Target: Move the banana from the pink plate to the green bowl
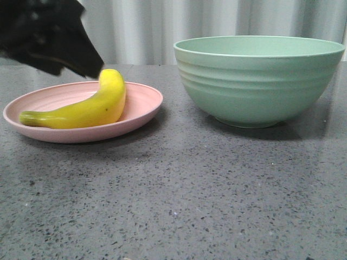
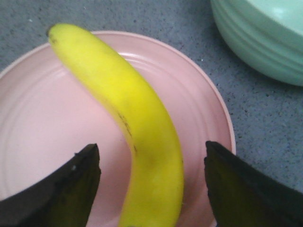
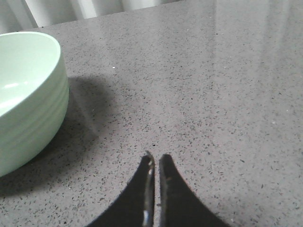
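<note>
Lying banana [image 1: 81, 111] on pink plate [image 1: 142, 100]

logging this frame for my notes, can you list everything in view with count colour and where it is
banana: one, bright yellow with a greenish stem end, lying on the pink plate, stem end toward the left of the front view
pink plate: one, pale pink, on the table's left side in the front view
green bowl: one, pale sage green with ridged outer wall, on the table to the right of the plate, apart from it
table: one, dark grey speckled surface under everything
curtain: pale grey-white folds behind the table
left gripper: one, black, open, fingers on either side of the banana over the plate
right gripper: one, black, fingers together, over bare table beside the bowl
</note>
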`<action>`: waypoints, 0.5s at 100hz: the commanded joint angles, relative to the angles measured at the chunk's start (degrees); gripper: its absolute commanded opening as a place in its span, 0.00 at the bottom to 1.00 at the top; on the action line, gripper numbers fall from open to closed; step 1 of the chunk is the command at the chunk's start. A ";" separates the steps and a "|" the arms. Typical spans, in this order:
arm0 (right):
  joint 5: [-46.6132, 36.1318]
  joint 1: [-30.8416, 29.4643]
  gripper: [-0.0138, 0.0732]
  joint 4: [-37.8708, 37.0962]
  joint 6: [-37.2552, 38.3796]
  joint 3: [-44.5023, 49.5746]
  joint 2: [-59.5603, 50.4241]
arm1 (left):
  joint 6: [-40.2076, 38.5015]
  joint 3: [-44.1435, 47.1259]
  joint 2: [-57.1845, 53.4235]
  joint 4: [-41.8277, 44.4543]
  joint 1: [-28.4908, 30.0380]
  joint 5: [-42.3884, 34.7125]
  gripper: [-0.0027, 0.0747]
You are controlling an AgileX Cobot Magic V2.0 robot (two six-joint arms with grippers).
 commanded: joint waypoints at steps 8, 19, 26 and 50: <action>-4.72 -0.24 0.08 -0.02 -0.14 -2.03 0.74 | -0.14 -3.41 3.70 -1.17 -1.99 -2.02 0.60; -4.72 -0.24 0.08 -0.02 -0.14 -2.03 0.74 | -0.14 -3.67 6.56 -1.17 -2.08 -2.02 0.60; -4.72 -0.24 0.08 -0.02 -0.14 -2.03 0.74 | -0.14 -3.67 7.53 -1.17 -2.08 -2.12 0.60; -4.72 -0.24 0.08 0.06 -0.14 -2.03 0.74 | -0.14 -3.67 7.83 -1.17 -2.08 -4.33 0.60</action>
